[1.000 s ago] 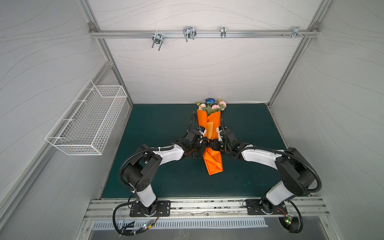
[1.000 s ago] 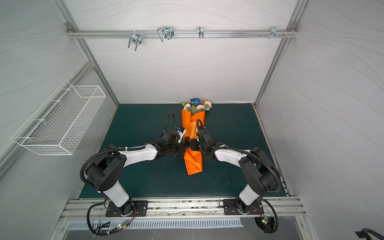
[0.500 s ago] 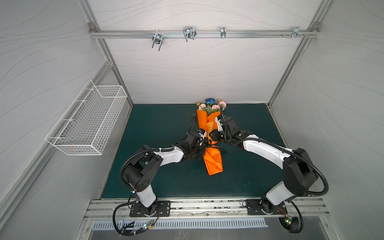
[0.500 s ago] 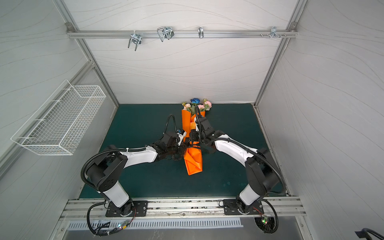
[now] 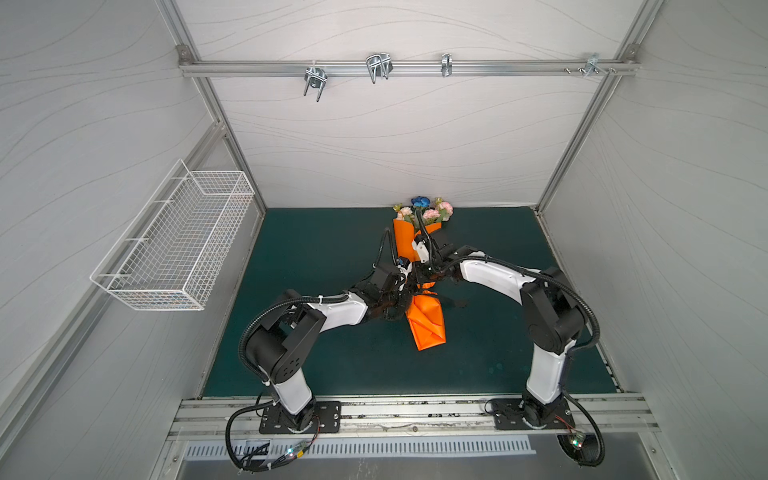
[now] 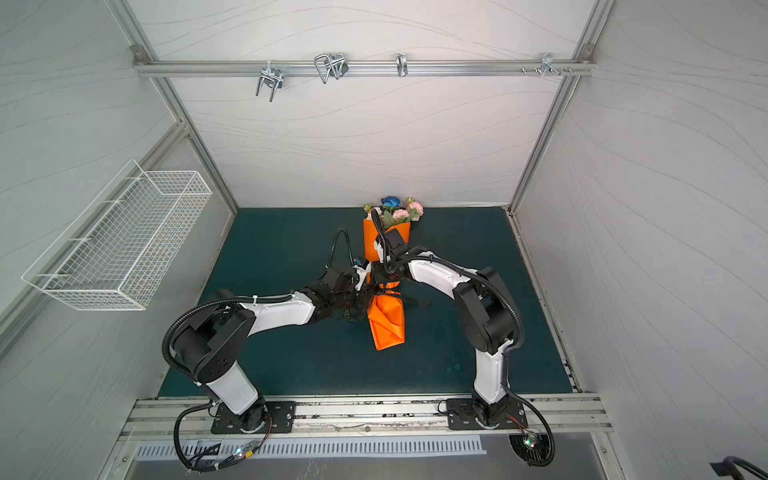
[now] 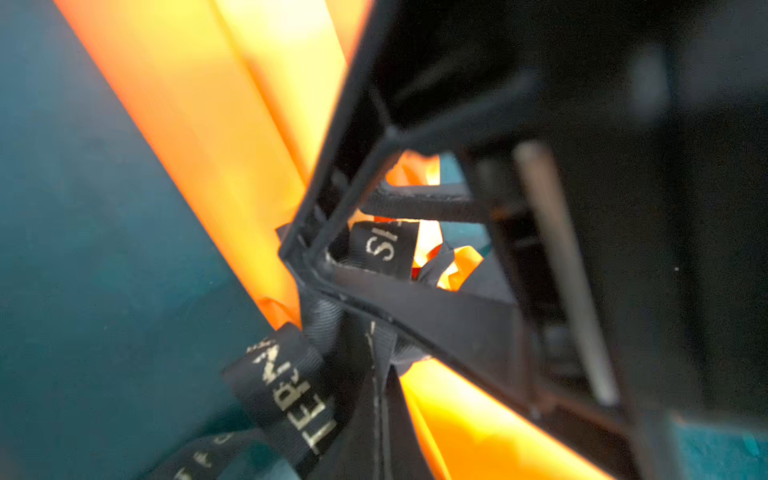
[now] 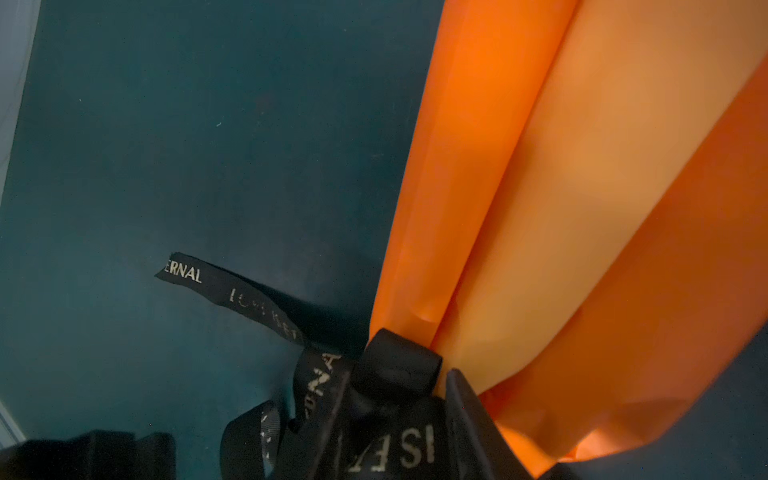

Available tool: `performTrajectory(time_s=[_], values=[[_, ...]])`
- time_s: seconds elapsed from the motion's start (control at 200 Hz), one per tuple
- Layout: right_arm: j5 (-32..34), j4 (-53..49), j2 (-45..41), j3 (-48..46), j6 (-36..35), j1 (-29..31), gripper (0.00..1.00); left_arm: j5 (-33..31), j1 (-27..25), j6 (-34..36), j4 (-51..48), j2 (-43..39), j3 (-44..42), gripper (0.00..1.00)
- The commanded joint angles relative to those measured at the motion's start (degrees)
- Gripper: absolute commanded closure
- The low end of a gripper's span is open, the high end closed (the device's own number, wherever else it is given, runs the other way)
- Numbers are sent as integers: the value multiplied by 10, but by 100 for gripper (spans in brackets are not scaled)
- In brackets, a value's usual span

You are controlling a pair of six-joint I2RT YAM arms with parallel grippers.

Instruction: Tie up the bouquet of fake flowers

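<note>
The right arm (image 5: 490,274) has swung toward the blooms; the right claw (image 5: 424,277) hovers by the ribbon (image 8: 232,295) knot, opening unclear. The left claw (image 7: 299,257) pinches ribbon shut. The bouquet (image 5: 424,212) lies lengthwise, blooms pointing away from both arms

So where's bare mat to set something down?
Free: green mat left of the orange paper toward the wire basket, right of it, and the near strip by the arm bases. Crowded: mid-mat, both arms at the black ribbon.
</note>
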Motion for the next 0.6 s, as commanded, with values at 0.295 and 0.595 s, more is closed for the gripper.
performTrajectory(time_s=[0.295,0.595], values=[[-30,-17,36,28,-40,4,60,16,-4,6,26,17,11,100],[-16,-20,51,48,-43,5,86,21,-4,4,27,21,13,100]])
